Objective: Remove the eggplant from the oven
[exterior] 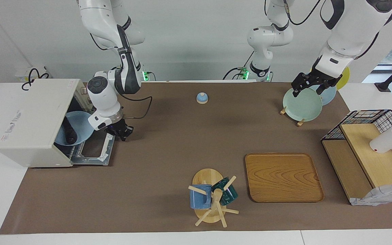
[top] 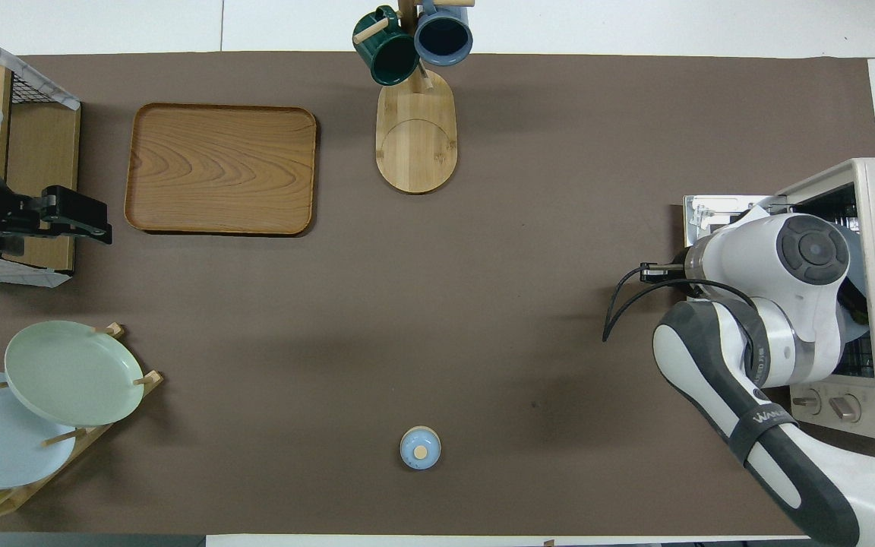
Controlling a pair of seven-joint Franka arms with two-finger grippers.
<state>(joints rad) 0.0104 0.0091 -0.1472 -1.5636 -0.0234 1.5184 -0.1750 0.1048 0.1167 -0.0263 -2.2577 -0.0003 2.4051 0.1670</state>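
A: What's in the oven point(exterior: 32, 122)?
B: Door's down flat on the worktop point(exterior: 168, 149). Inside, a pale blue bowl point(exterior: 80, 127) w/ the eggplant point(exterior: 68, 132) lying in it.
A: Other containers?
B: Wooden tray point(exterior: 283, 177), bare. Two mugs point(exterior: 213, 195) hang on a wooden stand.
A: Any writing?
B: "WANA…" on the right arm's band; warning sticker on the oven front, too small to read.
A: Tools?
B: Right tool point(exterior: 121, 132) is closed, holding nothing, over the open door's edge. Left tool point(exterior: 313, 85) has its jaws spread, empty, high up beside the plate rack.
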